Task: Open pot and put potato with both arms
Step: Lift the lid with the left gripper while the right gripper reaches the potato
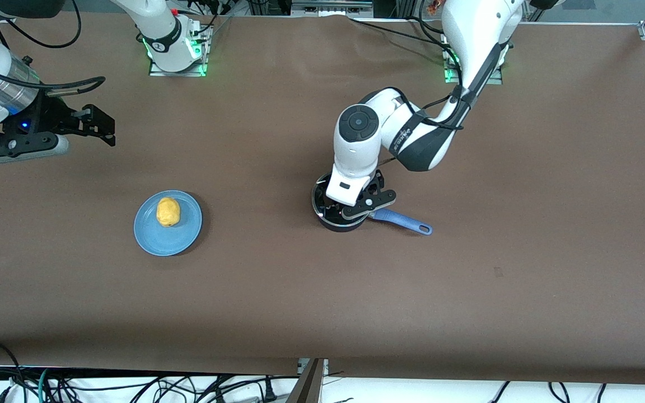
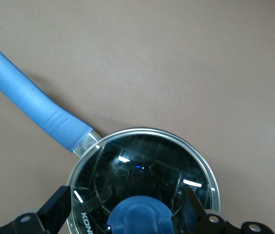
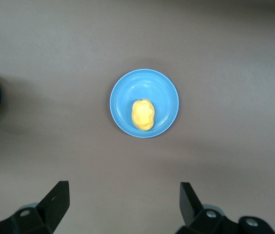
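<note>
The plate (image 1: 168, 223) sits nearest you, with the potato (image 1: 168, 211) resting on it. At its 3 o'clock, find the pot (image 1: 338, 210), lid (image 2: 142, 180) on. The left gripper (image 1: 356, 202) hangs over it, fingers spread astride the lid's knob (image 2: 140, 218). The right gripper (image 1: 90, 123) waits open and empty, at 10 o'clock from the plate.

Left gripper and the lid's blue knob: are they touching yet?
Apart. The left wrist view shows the left gripper open, its fingers either side of the knob with visible glass lid between.
</note>
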You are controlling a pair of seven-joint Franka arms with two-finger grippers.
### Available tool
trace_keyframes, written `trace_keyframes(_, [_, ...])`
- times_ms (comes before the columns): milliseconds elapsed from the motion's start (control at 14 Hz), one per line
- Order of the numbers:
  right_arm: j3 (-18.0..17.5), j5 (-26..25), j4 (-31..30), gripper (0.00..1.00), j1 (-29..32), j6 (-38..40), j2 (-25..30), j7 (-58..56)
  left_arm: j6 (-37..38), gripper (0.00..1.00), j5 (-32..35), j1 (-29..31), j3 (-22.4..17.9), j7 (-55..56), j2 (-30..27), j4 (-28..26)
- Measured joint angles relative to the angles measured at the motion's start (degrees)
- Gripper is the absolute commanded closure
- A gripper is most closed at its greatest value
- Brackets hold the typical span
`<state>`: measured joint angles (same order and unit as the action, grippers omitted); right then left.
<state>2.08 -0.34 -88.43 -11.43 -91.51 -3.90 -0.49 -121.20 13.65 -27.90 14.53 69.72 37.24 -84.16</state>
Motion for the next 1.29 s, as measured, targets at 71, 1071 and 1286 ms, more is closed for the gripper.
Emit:
trace_keyframes(71, [0.0,0.0,0.0,0.0,0.0,0.0,0.0,0.0,0.0,0.0,0.1,-0.3,0.5,1.0,0.3,0.0])
trace_keyframes(1071, [0.0,0.0,-0.4,0.0,0.0,0.6,-5.3,0.0,-1.5,0.39,2.1,-1.5,1.7,4.5,2.3,-0.4])
trace_keyframes(1286, [0.4,0.0,-0.8,0.0,0.5,1.1,-11.0,0.0,-1.3,0.45,2.1,-1.5,1.7,4.5,2.2,-0.4])
